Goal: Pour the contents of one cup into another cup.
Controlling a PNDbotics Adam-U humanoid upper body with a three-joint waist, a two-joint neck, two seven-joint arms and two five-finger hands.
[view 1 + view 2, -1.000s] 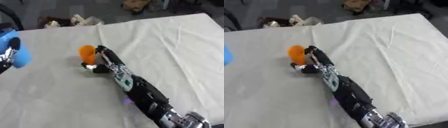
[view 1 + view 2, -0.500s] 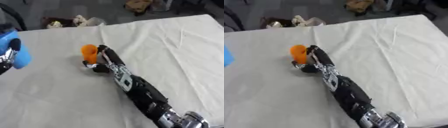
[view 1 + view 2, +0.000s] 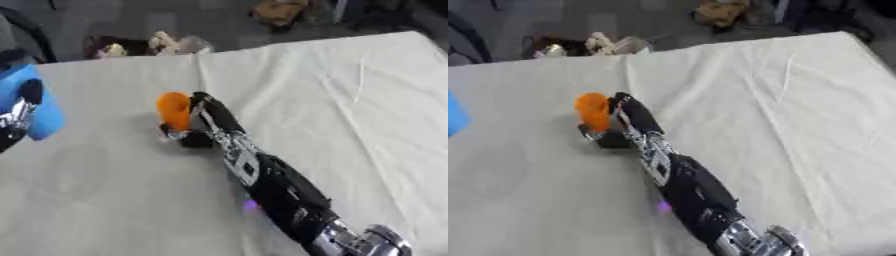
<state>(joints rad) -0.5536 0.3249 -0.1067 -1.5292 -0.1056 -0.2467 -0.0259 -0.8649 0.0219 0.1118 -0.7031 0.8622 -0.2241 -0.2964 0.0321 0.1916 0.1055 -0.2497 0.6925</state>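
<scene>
In the left eye view, the right hand [image 3: 199,125] reaches across the cloth-covered table [image 3: 350,90] and curls its fingers round the orange cup [image 3: 173,110], which stands left of the table's middle. At the table's left edge the left hand [image 3: 17,117] grips the blue cup [image 3: 42,107].

The right eye view shows only a sliver of the blue cup at that edge. The step in hand looks like grasping; next, the cups must come together for pouring.

Even, soft overhead light leaves the pale tabletop [image 3: 350,100] bright with only faint shadows, while both views are blurred throughout and the far floor is dimmer.
</scene>
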